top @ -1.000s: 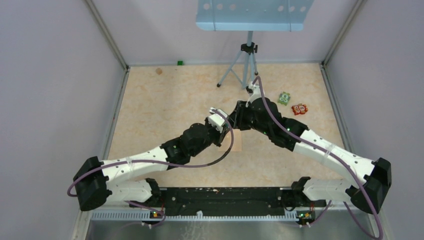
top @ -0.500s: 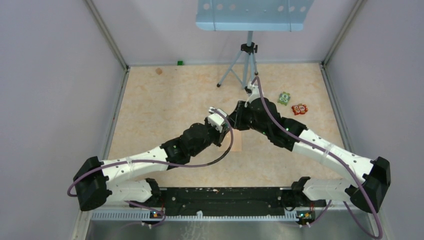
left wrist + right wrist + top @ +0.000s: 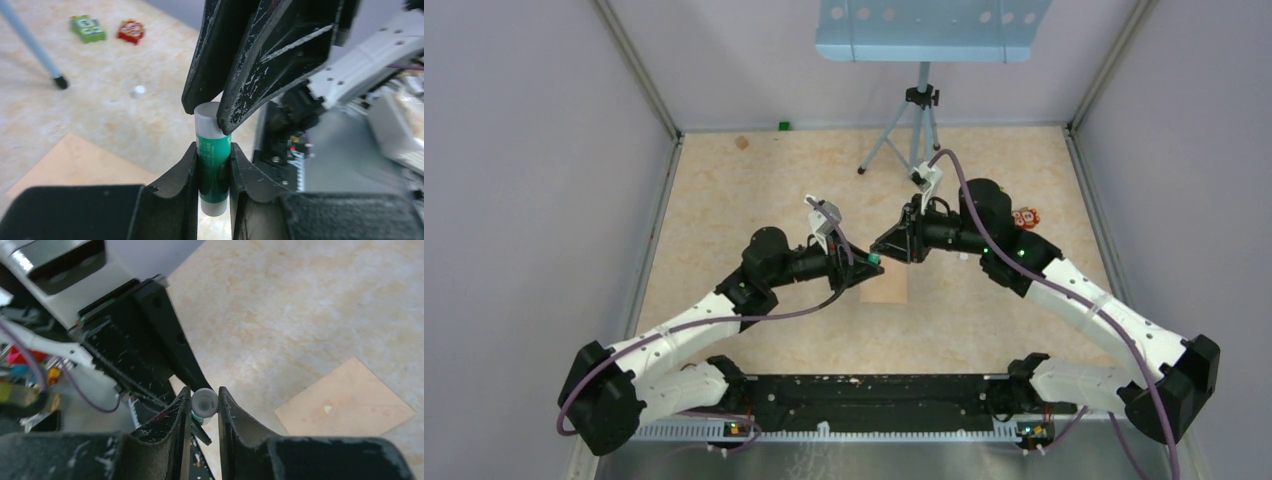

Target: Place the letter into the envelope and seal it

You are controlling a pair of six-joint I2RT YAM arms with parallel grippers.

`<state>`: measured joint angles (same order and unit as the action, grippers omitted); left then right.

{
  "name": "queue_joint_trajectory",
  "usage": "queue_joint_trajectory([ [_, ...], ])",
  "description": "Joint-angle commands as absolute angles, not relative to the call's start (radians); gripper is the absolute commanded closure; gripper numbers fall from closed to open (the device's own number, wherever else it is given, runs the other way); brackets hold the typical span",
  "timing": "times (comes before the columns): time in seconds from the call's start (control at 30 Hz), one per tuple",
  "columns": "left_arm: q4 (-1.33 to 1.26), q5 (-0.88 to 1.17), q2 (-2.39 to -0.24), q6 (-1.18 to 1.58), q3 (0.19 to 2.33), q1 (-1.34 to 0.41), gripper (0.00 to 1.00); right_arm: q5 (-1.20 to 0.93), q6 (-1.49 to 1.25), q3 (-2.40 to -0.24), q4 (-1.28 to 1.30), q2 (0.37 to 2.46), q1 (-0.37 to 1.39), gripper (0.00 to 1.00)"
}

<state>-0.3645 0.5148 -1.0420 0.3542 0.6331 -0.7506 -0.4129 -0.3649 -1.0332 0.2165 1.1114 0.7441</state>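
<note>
Since everything sits on that pale, blotchy chipboard-look tabletop (image 3: 724,200), the envelope (image 3: 345,405) stands out fine: smooth pinkish-tan kraft paper, a flat rectangle with crisp corners. Hanging over its far edge is a glue stick (image 3: 212,175), a little cylinder with a glossy green label, a white base and a matte whitish cap (image 3: 205,401). Both claws are scuffed black plastic with wedge-shaped fingers covered in pale scratches.

The left gripper (image 3: 213,149) is pinched narrow around the green barrel, with a finger pressed on each side. The right gripper (image 3: 205,400) meets it from the opposite end and is squeezed down on the cap. So the stick is bridged between the two, up off the table.

The envelope itself is lying flat with nothing touching it and has a tiny pale spot at its middle. I can't tell if the flap is stuck down.

Well beyond the envelope, off to the right, there's a small green block (image 3: 87,28) and a red one (image 3: 131,31), both printed. Straight back from it stands a grey-blue metal tripod (image 3: 921,120).
</note>
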Motion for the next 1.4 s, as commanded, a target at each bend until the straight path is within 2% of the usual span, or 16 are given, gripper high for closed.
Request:
queue_joint_trajectory([
  [0.0,-0.635,0.858,-1.049,0.538,0.595,-0.719,1.0,-0.728,-0.305,-1.028,0.136,1.077,0.72,1.0],
  [0.13,-0.619,0.842,-1.062,0.537,0.596,-0.714,1.0,-0.751,-0.3,-1.036,0.161,1.083,0.719,0.98],
  [0.17,-0.592,0.822,-1.064,0.523,0.601,-0.714,1.0,-0.74,-0.303,-1.038,0.17,1.079,0.719,0.93],
  [0.33,-0.438,0.682,-1.094,0.416,0.64,-0.714,1.0,-0.549,-0.325,-1.069,0.234,1.066,0.719,0.51],
  [0.4,-0.382,0.607,-1.11,0.371,0.656,-0.718,1.0,-0.449,-0.368,-1.081,0.248,1.067,0.719,0.42],
  [0.47,-0.334,0.501,-1.112,0.324,0.658,-0.732,1.0,-0.362,-0.415,-1.081,0.251,1.062,0.721,0.39],
  [0.67,-0.263,0.262,-1.11,0.228,0.664,-0.808,1.0,-0.12,-0.493,-1.089,0.332,1.072,0.745,0.41],
  [0.97,-0.239,-0.016,-1.139,0.155,0.692,-0.927,1.0,0.043,-0.537,-1.122,0.367,1.142,0.852,0.53],
  [1.13,-0.243,-0.1,-1.146,0.137,0.701,-0.958,1.0,0.183,-0.594,-1.142,0.414,1.176,0.895,0.61],
  [1.37,-0.263,-0.115,-1.148,0.135,0.701,-0.969,1.0,0.239,-0.662,-1.119,0.375,1.182,0.925,0.61],
])
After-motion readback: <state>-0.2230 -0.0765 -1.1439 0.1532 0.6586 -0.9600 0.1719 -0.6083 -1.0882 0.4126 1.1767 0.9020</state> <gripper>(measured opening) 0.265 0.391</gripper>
